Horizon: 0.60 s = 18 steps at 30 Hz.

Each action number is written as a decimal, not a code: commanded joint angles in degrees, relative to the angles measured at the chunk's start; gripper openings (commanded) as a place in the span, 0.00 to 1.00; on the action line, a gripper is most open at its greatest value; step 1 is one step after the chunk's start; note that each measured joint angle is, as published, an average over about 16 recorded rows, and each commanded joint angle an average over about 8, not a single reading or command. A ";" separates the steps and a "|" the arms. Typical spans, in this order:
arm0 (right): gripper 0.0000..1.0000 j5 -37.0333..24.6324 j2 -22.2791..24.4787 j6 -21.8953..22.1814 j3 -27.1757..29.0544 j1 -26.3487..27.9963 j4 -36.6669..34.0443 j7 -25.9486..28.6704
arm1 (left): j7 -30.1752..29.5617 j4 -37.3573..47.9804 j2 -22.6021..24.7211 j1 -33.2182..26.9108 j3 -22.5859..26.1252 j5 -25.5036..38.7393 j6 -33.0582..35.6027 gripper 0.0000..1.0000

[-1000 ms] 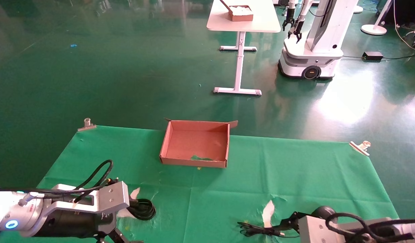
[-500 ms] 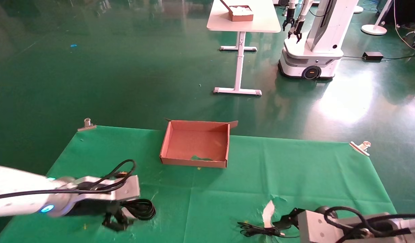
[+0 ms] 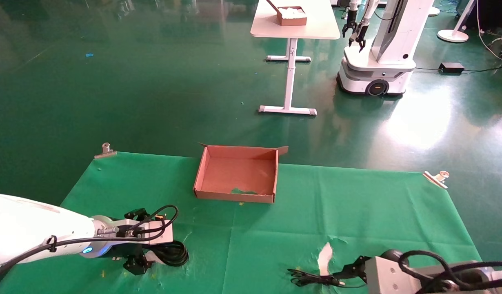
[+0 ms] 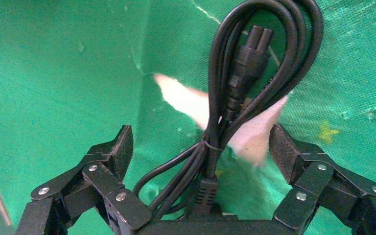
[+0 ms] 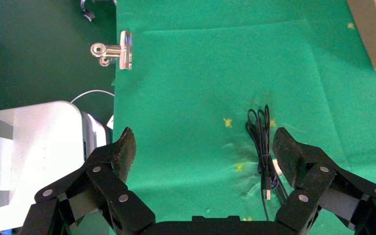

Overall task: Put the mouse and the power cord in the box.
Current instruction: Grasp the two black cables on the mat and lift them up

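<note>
The left gripper [image 4: 203, 147] is down low over the power cord [image 4: 254, 73], near the front left of the green cloth [image 3: 357, 204]. Its jaws are wide open, with 1 finger [image 4: 115, 149] on each side of the cord bundle. The fingers are not touching it. The cord is thick and black, folded into loops, and it lies on a torn spot where white shows through the cloth. In the head view the cord [image 3: 173, 253] sits just beside the left gripper [image 3: 138, 263].

The right gripper [image 5: 203, 147] is near the front right of the cloth. Its jaws are wide open too and hold nothing. A thin black wire [image 5: 262, 142] lies on the cloth between its fingers. The mouse itself cannot be seen for sure.

The box [image 3: 200, 175] is a brown tray at the far middle of the cloth, well apart from both grippers. Metal clips [image 3: 105, 150] hold the cloth at its far corners.
</note>
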 commanded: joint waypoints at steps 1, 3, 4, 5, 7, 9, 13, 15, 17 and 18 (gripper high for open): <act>1.00 0.10 0.01 0.12 0.02 -0.10 -0.06 0.15 | 0.31 1.49 0.54 -0.09 0.09 0.06 -0.39 1.00; 1.00 -0.37 -0.11 0.17 -0.20 -0.07 0.04 0.21 | 0.40 2.18 0.87 -0.11 0.16 0.31 -0.85 1.00; 1.00 -0.73 -0.18 0.19 -0.35 -0.03 0.09 0.23 | 0.43 2.43 0.99 -0.12 0.17 0.39 -1.02 1.00; 1.00 -1.25 -0.29 0.22 -0.57 0.04 0.16 0.23 | 0.47 2.63 1.08 -0.14 0.19 0.47 -1.17 1.00; 1.00 -2.81 -0.60 0.30 -1.18 0.32 0.27 0.25 | 0.56 2.91 1.22 -0.16 0.22 0.56 -1.37 1.00; 1.00 -5.28 -1.22 0.42 -2.11 0.88 0.33 0.34 | 0.64 3.07 1.28 -0.18 0.23 0.57 -1.47 1.00; 1.00 -12.42 -3.80 1.24 -4.66 2.97 0.09 0.53 | 0.77 3.26 1.34 -0.23 0.22 0.53 -1.53 1.00; 1.00 -16.23 -5.61 2.31 -5.91 4.05 -0.33 0.24 | 0.81 3.32 1.35 -0.24 0.22 0.51 -1.54 1.00; 1.00 -19.69 -7.60 3.78 -7.02 4.88 -1.02 -0.45 | 0.84 3.36 1.36 -0.25 0.22 0.49 -1.55 1.00; 1.00 -21.20 -8.63 4.63 -7.51 5.19 -1.54 -0.93 | 0.86 3.38 1.37 -0.26 0.22 0.49 -1.56 1.00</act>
